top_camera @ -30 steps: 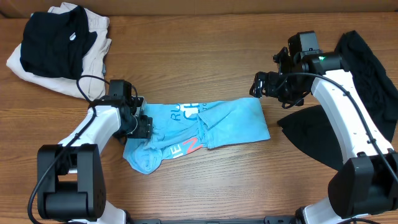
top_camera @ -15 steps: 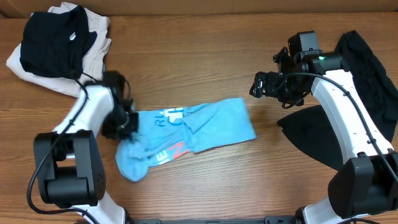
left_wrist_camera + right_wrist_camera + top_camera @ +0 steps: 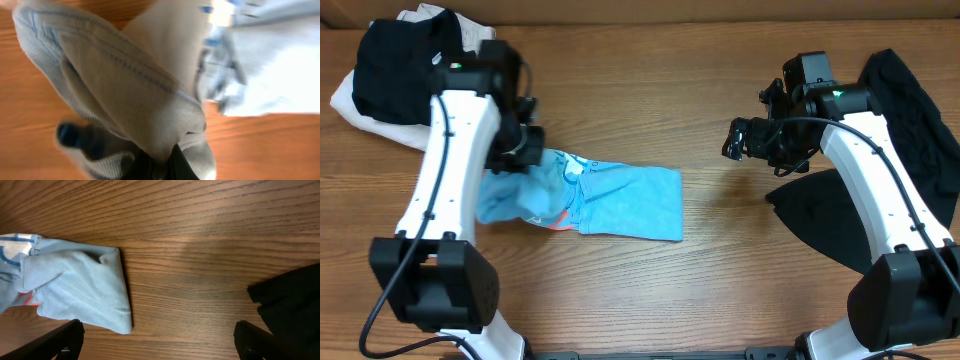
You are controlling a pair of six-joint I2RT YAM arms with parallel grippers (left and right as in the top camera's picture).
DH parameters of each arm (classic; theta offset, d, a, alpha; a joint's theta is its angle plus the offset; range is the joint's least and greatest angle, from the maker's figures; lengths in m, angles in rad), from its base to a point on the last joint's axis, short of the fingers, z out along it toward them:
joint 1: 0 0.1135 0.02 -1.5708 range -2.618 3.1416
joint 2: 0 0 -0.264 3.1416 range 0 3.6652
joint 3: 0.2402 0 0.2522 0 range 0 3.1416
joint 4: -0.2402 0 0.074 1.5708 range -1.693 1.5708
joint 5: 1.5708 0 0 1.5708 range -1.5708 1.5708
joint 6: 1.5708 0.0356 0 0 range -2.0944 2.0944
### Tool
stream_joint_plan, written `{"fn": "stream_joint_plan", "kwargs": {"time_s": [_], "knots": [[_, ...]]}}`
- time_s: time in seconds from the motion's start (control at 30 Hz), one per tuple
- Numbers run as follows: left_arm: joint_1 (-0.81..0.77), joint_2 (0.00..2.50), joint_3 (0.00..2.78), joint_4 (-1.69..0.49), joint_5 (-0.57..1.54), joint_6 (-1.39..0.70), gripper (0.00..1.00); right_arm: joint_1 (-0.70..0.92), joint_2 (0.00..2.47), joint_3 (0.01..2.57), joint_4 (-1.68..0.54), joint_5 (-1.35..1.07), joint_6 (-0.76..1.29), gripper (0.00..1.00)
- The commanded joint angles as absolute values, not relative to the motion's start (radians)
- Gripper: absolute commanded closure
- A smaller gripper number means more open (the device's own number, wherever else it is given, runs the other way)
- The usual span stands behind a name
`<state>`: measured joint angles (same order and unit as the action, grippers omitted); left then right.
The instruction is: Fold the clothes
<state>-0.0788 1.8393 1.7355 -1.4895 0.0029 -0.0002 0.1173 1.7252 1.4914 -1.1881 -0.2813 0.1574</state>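
The sky-blue T-shirt point(image 3: 620, 205) lies bunched left of the table's middle, with a trace of red lettering at its lower fold. My left gripper point(image 3: 525, 150) is shut on its left end, which is raised off the wood. In the left wrist view the pale cloth point(image 3: 145, 85) hangs from the closed jaws of the gripper point(image 3: 165, 167) and fills most of the frame. My right gripper point(image 3: 735, 140) hovers open to the right of the shirt, nothing between its fingers. In its wrist view the shirt's right edge point(image 3: 85, 290) lies ahead of the gripper point(image 3: 159, 342), to its left.
A black garment point(image 3: 405, 65) sits on a beige one point(image 3: 350, 110) at the back left corner. More black cloth point(image 3: 910, 120) lies along the right side under the right arm, its edge point(image 3: 295, 297) showing in the right wrist view.
The left gripper closed on the shirt's left end and dragged it left and toward the back, lifting that end. The shirt's right edge slid left. The right arm stayed put.
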Motion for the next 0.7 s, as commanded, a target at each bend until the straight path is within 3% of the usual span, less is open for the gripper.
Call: {"fn": "stream_joint_plan", "kwargs": {"time_s": [0.0, 0.33, 0.4, 0.47, 0.53, 0.57, 0.67], "knots": [[-0.167, 1.831, 1.751, -1.484, 0.124, 0.009, 0.96, 0.103, 1.696, 1.531, -1.197, -0.281, 0.149, 0.01], [-0.486, 1.859, 1.749, -1.301, 0.132, -0.113, 0.96, -0.034, 1.684, 1.734, -1.342, -0.282, 0.122, 0.00], [-0.536, 1.881, 1.749, -1.270, 0.133, -0.121, 0.91, -0.064, 1.683, 1.769, -1.365, -0.282, 0.122, 0.00], [-0.587, 1.914, 1.749, -1.243, 0.135, -0.120, 0.48, -0.093, 1.683, 1.794, -1.383, -0.282, 0.122, 0.00], [-0.620, 1.944, 1.749, -1.224, 0.138, -0.120, 0.20, -0.109, 1.683, 1.801, -1.388, -0.282, 0.122, 0.00], [-0.638, 1.963, 1.749, -1.212, 0.148, -0.120, 0.00, -0.115, 1.683, 1.801, -1.390, -0.282, 0.122, 0.00], [-0.662, 2.001, 1.749, -1.180, 0.185, -0.127, 0.00, -0.120, 1.683, 1.800, -1.398, -0.282, 0.102, 0.00]]}}
